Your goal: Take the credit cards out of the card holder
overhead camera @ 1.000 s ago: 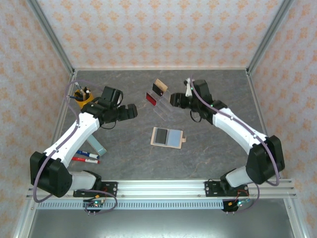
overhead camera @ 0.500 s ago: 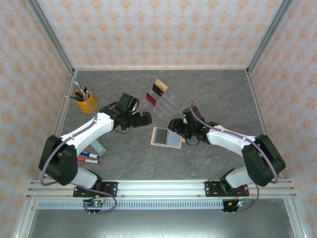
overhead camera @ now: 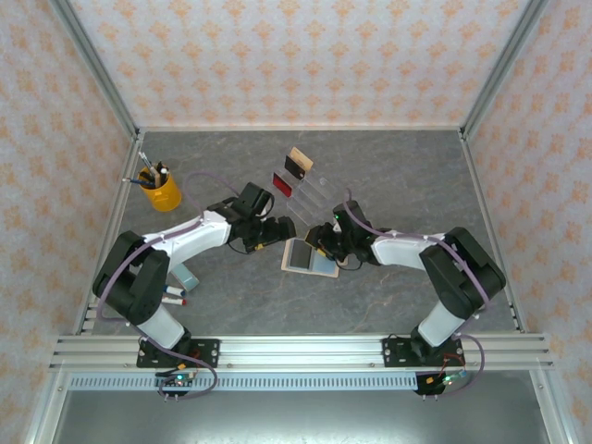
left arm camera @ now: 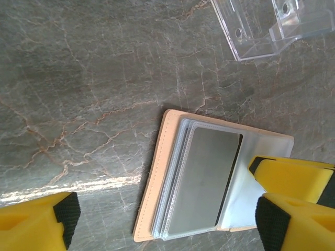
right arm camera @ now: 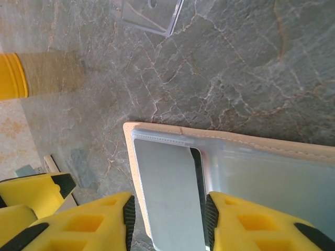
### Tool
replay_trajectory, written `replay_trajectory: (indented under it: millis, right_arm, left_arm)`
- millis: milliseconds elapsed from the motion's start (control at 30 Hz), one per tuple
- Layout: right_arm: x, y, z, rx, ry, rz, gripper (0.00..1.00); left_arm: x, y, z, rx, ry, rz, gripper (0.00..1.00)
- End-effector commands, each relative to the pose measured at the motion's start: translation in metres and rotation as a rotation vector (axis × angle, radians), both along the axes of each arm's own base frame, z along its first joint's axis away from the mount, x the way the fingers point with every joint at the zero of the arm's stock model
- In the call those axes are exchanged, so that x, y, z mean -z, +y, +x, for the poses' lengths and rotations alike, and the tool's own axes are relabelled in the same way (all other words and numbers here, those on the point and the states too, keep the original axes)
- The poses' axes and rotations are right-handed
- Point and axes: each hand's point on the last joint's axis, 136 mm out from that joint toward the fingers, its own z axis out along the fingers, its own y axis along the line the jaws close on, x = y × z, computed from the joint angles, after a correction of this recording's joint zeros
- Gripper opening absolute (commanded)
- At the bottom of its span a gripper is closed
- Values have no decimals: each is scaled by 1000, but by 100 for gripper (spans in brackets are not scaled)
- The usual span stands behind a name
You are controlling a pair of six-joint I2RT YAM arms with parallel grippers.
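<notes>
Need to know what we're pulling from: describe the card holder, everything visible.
The card holder is a small tan, leather-look bifold lying open and flat on the grey stone-look table, just in front of the clear acrylic stand. Its lining is grey-blue with clear pockets; a dark grey card sits in its left half. The right gripper is over the right half, beside that card, contact unclear. The left gripper hangs open above it.
</notes>
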Motion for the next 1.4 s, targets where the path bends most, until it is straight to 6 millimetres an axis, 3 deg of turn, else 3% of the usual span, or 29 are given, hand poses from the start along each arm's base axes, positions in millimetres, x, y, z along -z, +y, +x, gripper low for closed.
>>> replay_trajectory:
  millis: [0,433,733,1033,1367]
  right_arm:
    - [2,5,2,-3,3,16,41]
    - [12,9,4,-23,29,1,36]
    - [8,10,5,-44,3,3,29]
    - [9,11,3,-72,-7,-5,23]
    - [18,10,1,-88,8,-30,23]
  left_arm:
    - [6,-10,-2,9,18,-38,83]
    - [19,-27,-6,51,71,-82,37]
    - [34,-32,-7,70,110,-80,17]
    - [48,-30,-8,96,138,-42,8]
    - [53,-27,-9,91,154,-21,7]
